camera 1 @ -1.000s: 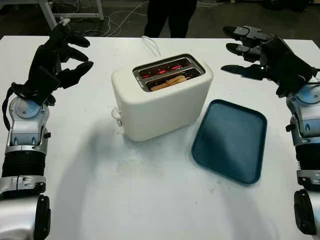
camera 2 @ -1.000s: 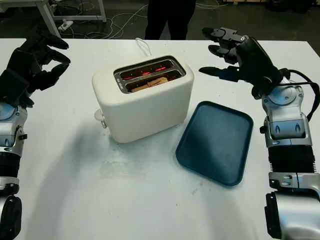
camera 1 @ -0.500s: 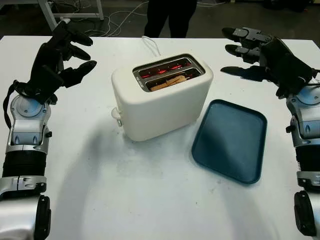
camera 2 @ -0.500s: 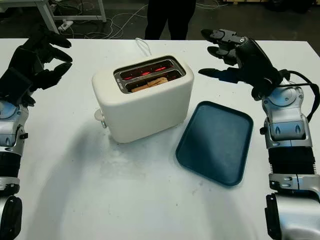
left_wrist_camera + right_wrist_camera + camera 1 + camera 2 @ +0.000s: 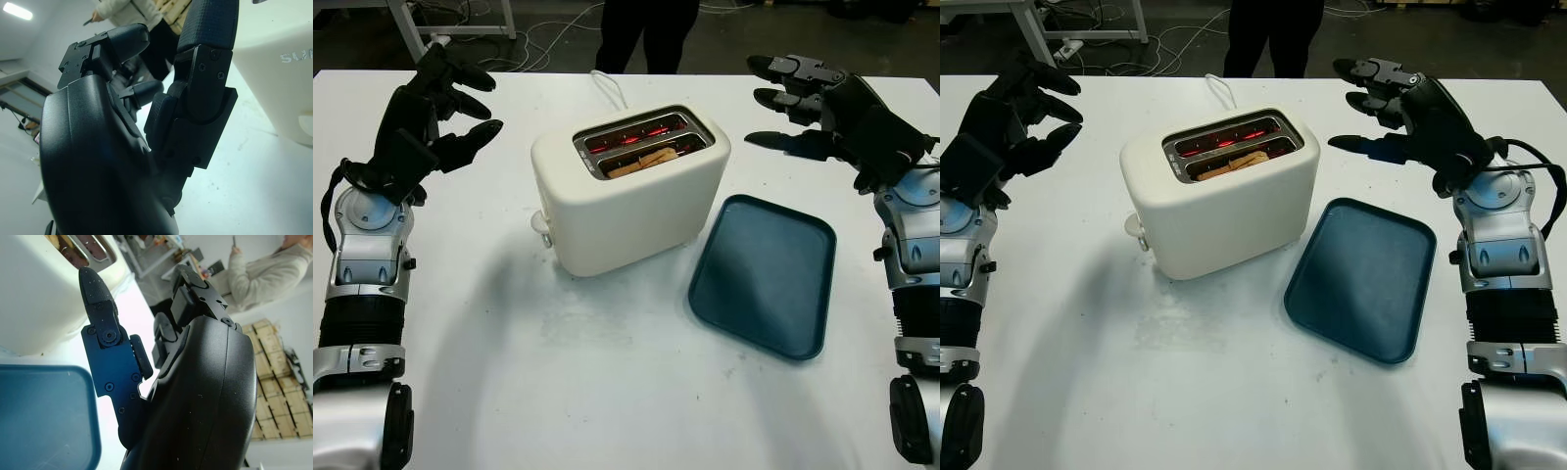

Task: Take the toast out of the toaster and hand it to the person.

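A cream two-slot toaster [image 5: 631,196] stands in the middle of the white table [image 5: 607,392]. A brown slice of toast [image 5: 644,160] sits low in its near slot, while the far slot glows red. My left hand [image 5: 470,103] is raised off the table to the left of the toaster, open and holding nothing. My right hand [image 5: 1371,103] hovers to the toaster's right, above the table's far side, open as well, its fingers pointing toward the toaster. A person in dark trousers [image 5: 646,29] stands beyond the table's far edge.
A dark blue tray [image 5: 766,274] lies flat just right of the toaster, below my right hand. The toaster's white cord [image 5: 607,88] runs off the far edge. A lever knob [image 5: 542,227] sticks out on the toaster's left end. Cables lie on the floor behind.
My left hand's fingers have kept their spread and the hand has stayed in place. The right hand has stayed in place too. Toaster, toast and tray are unmoved.
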